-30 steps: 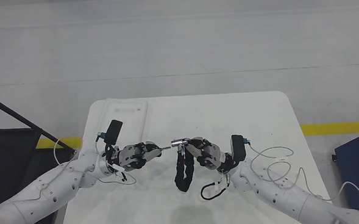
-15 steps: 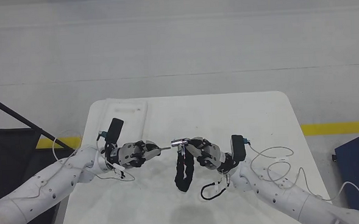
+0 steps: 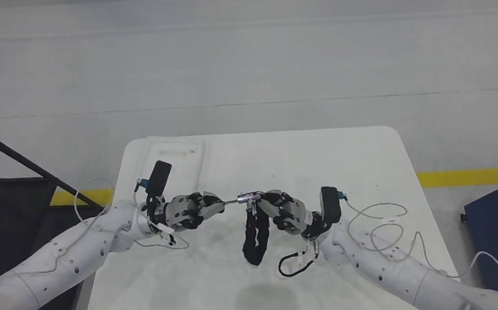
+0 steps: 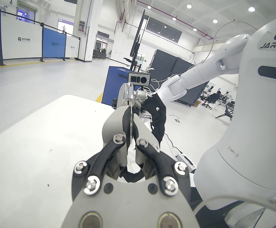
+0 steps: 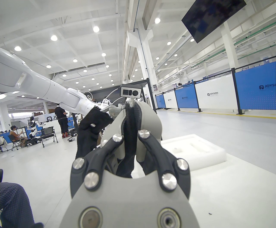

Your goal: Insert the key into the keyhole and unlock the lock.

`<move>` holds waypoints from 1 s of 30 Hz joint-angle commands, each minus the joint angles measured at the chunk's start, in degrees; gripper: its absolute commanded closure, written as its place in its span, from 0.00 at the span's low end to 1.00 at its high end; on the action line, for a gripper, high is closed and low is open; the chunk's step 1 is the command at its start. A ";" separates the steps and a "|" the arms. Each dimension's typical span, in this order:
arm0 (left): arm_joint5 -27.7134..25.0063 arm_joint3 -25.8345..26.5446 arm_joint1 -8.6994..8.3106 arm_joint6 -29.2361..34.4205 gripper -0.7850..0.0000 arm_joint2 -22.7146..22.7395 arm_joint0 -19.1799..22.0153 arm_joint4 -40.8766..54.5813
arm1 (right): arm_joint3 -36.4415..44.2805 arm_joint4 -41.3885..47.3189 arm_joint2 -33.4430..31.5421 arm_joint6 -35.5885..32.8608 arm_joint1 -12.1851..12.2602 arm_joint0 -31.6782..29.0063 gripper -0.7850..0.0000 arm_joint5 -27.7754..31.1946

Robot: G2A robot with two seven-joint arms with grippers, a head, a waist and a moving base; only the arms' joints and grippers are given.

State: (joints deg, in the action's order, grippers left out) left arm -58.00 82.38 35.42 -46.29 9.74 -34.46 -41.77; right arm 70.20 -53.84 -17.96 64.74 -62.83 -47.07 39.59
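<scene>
Holding the key (image 4: 130, 124) up to the lock (image 4: 129, 95) above the white table (image 3: 342, 163).
The left gripper (image 4: 129, 116) pinches the flat key tight, and the key's tip sits right at the keyhole (image 4: 127, 101) in the lock's shiny end. The right gripper (image 5: 130, 112) squeezes the lock by its black cloth sleeve (image 4: 158, 116), which hangs down. A white foam tray (image 5: 194, 151) lies at the table's far left corner.

black strap (image 3: 255, 235) dangling mid-table, foam tray (image 3: 174, 152) far-left
</scene>
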 commanded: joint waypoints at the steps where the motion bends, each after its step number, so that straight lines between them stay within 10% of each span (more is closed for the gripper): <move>1: 0.00 -0.10 0.01 0.00 1.00 0.00 0.14 -0.07 | 0.00 0.00 0.00 0.00 0.00 0.00 1.00 0.00; 30: 0.00 -2.14 1.88 0.00 1.00 0.00 0.93 -0.99 | 0.00 0.00 0.00 0.00 0.00 0.00 1.00 0.00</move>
State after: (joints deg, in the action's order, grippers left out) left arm -58.00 80.22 37.26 -46.29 9.74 -33.46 -42.70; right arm 70.20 -53.84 -17.96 64.74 -62.83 -47.07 39.59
